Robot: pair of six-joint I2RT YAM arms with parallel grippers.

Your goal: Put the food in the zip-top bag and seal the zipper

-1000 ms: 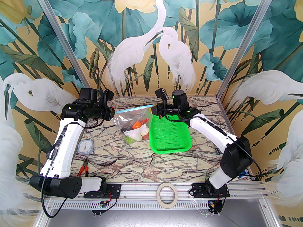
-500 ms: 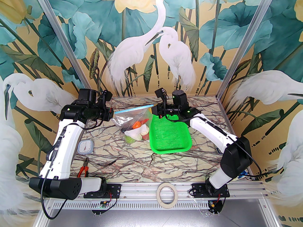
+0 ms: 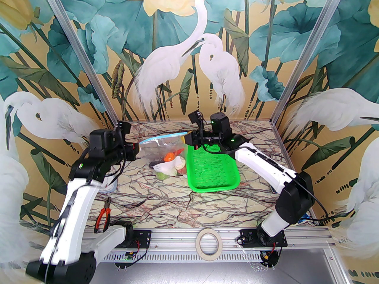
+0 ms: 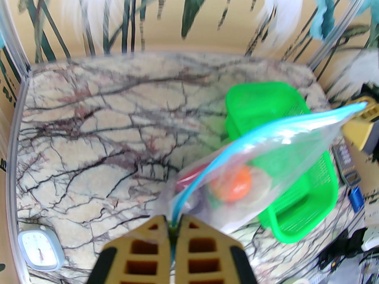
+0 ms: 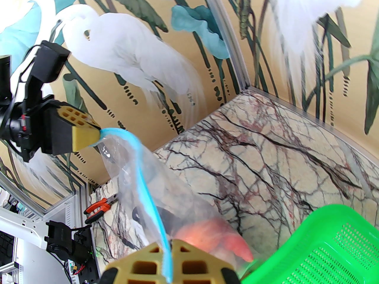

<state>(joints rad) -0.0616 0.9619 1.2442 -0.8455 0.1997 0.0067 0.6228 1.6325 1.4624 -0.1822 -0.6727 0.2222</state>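
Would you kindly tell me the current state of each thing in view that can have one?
left gripper, shut on one end of the zipper.
right gripper, shut on the other end.
zip-top bag, hanging between both grippers.
zipper, looks closed along its visible length.
food, inside the bag.
green basket, upright, no food in it.

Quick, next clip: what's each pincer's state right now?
Left pincer: closed on one end of the light-blue zipper strip of the clear plastic zip-top bag.
Right pincer: closed on the same strip's opposite end.
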